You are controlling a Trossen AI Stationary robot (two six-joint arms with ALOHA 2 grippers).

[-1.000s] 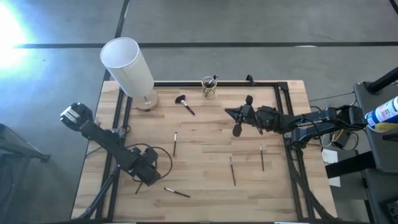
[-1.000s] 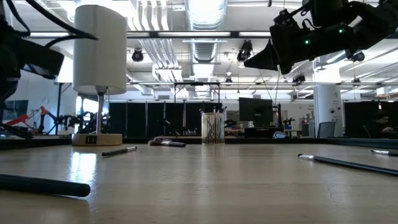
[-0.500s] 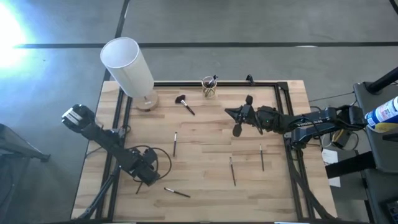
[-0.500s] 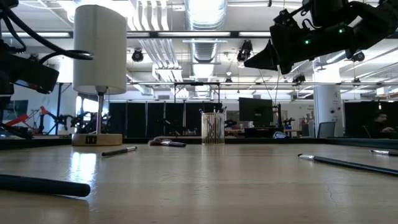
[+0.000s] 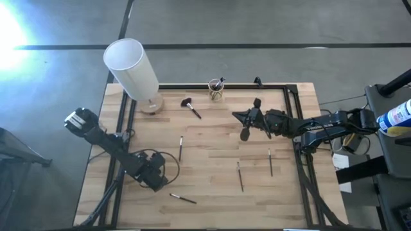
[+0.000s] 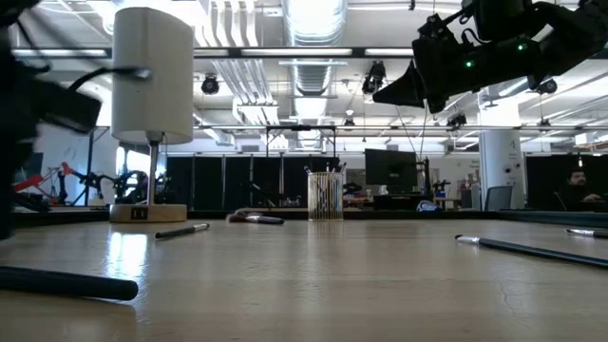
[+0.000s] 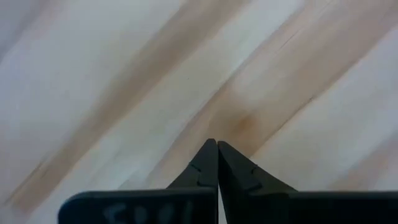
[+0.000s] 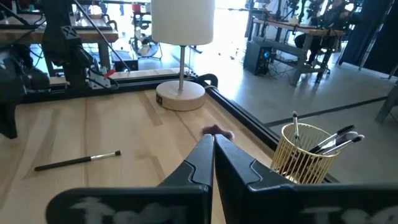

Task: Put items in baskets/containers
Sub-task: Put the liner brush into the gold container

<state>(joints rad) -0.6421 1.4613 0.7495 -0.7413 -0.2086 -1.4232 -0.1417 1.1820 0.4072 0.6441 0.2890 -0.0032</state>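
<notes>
Several thin dark brushes lie flat on the wooden table: one near the front edge (image 5: pixel 182 198), one left of centre (image 5: pixel 180 147), two to the right (image 5: pixel 239 175) (image 5: pixel 270 162), and a bushy-headed one (image 5: pixel 191 107) at the back. The gold wire cup (image 5: pixel 216 90) stands at the far edge with a few brushes upright in it. My left gripper (image 7: pixel 217 144) is shut with nothing between its fingers, low over bare wood at the near left (image 5: pixel 156 183). My right gripper (image 8: pixel 213 138) is shut and empty, held high right of centre (image 5: pixel 236 115), pointing left past the cup (image 8: pixel 308 155).
A white cylinder lamp (image 5: pixel 131 67) on a round wooden base stands at the far left corner. A black frame rail (image 5: pixel 292 86) runs along the table's far and side edges. A dark stick (image 6: pixel 66 282) lies close in front in the low view.
My left arm has shifted slightly over the near left of the table and shows blurred in the low view. My right arm and all the brushes have kept still.
</notes>
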